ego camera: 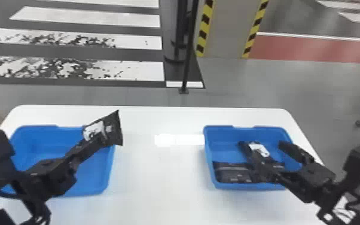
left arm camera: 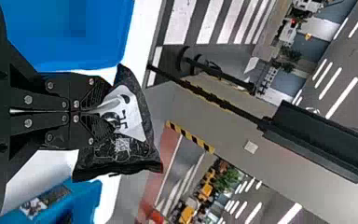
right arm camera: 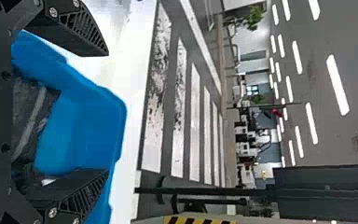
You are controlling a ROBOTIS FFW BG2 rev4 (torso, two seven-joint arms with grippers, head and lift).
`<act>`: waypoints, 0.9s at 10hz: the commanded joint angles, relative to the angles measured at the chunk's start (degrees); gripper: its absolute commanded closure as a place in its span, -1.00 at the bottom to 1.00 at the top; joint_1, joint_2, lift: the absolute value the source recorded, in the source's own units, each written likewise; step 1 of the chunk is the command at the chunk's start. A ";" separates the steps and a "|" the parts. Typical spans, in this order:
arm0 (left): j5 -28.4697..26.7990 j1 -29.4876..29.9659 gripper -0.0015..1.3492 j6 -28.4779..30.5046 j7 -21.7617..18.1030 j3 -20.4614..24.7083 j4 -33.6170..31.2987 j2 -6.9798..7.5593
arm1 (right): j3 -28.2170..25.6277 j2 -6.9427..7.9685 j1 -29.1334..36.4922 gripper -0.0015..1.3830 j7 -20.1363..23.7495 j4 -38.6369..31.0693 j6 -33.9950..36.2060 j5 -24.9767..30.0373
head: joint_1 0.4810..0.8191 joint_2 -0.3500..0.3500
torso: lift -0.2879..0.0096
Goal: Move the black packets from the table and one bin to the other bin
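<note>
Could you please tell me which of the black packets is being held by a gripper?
It is the black packet pinched in the left gripper, by the left bin; the other packets in sight are down inside the right bin.

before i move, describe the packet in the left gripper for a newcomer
On the table, find the left bin. Near its far right corner, the left gripper holds up a black, white-labelled packet. The other packets lie in the right bin.
</note>
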 commanded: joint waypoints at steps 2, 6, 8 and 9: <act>4.03 0.03 0.79 0.11 0.32 -3.39 -0.04 -0.08 | 5.28 -2.10 -9.67 -0.80 1.94 2.14 2.59 -6.90 | 0.27 -0.40 | 0.20; 4.37 -0.39 0.79 0.95 0.94 -4.19 -0.04 -0.08 | 18.42 -4.73 -18.25 -0.80 4.66 0.60 12.29 -20.95 | 0.27 -0.01 | 0.20; 5.97 -0.67 0.79 0.81 0.94 -5.22 -0.04 0.01 | 23.33 -5.79 -21.77 -0.81 5.37 3.83 13.70 -24.26 | 0.27 0.14 | 0.20; 7.11 -0.95 0.79 0.67 0.94 -6.02 -0.04 0.09 | 24.93 -5.88 -23.17 -0.81 5.72 6.36 12.71 -26.09 | 0.27 0.20 | 0.20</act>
